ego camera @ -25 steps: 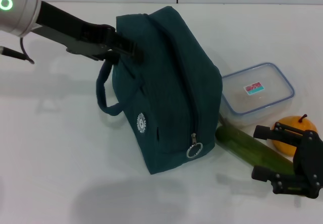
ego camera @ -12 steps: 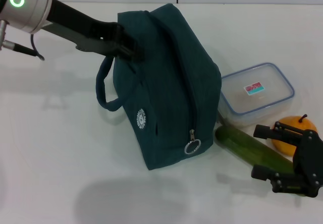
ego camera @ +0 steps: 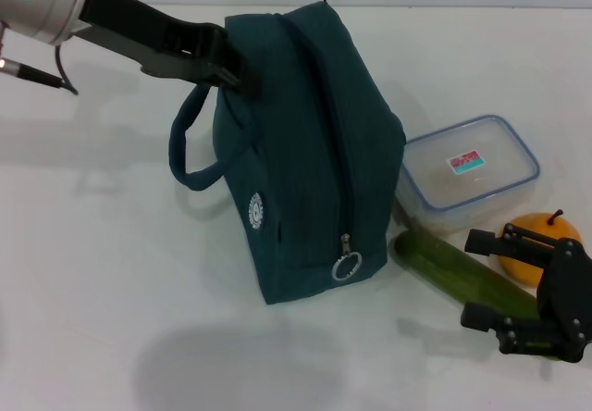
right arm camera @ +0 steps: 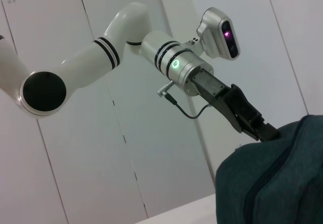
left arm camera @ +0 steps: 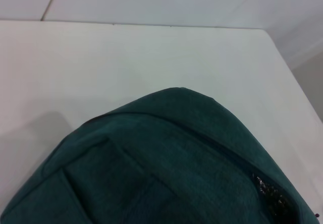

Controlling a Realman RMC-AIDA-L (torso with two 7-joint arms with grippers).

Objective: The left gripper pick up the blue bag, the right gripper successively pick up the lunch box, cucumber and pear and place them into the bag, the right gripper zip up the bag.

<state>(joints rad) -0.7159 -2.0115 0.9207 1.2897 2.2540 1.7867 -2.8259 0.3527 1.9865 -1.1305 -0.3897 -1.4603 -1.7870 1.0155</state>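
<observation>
While the left gripper (ego camera: pixel 233 67) grips the bag (ego camera: pixel 305 152) (zip open), the right gripper (ego camera: pixel 518 286) waits open by the untouched lunch box (ego camera: pixel 470 175), cucumber (ego camera: pixel 453 272) and pear (ego camera: pixel 536 244).

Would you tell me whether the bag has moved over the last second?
Yes. The bag, gripped by the left gripper, tipped more upright, away from the lunch box.

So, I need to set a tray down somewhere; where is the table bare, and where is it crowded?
Bare table lies on the robot's left of the blue bag, below the left gripper, and along the near edge in front of the bag. It is crowded on the right: lunch box, cucumber, pear and right gripper sit close together.
</observation>
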